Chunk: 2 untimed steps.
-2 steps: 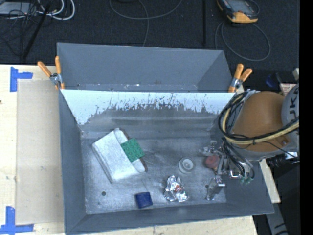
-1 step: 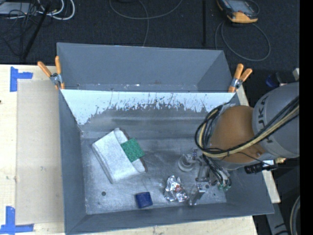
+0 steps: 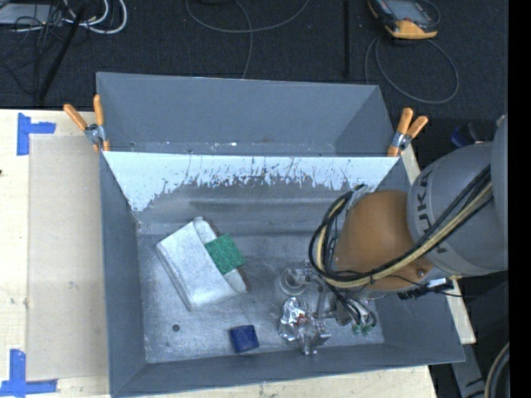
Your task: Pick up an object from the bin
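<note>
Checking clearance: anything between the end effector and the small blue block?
Yes: the camera view shows a shiny, crumpled silvery object between the end effector and the blue block; the white-and-green sponge lies farther back.

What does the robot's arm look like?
The arm is fat, round and grey, with dark letters on its side. Near its end sits a smooth orange-brown cover. Black and pale cables loop around it. The gripper is small, shiny silver metal.
</note>
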Tool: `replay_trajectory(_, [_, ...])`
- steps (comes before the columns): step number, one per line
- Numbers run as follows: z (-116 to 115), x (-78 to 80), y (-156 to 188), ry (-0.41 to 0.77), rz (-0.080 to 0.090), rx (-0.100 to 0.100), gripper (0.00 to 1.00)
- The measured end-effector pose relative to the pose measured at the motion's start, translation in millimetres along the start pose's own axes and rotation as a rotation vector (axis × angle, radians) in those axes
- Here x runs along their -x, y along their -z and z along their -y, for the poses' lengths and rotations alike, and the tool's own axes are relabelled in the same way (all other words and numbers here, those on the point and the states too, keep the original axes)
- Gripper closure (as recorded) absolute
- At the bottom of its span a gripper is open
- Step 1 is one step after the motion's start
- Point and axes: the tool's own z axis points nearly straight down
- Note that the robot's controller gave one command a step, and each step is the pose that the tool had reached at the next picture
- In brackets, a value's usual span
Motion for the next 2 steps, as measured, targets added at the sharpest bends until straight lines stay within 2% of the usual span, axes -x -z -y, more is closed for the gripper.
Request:
replay_trajectory(1, [-2, -5.6, -3, 0.004, -0.022, 0.003, 1.00])
replay_trajectory(2, [10, 11.6, 133, 0.042, -0.026, 0.004, 1.00])
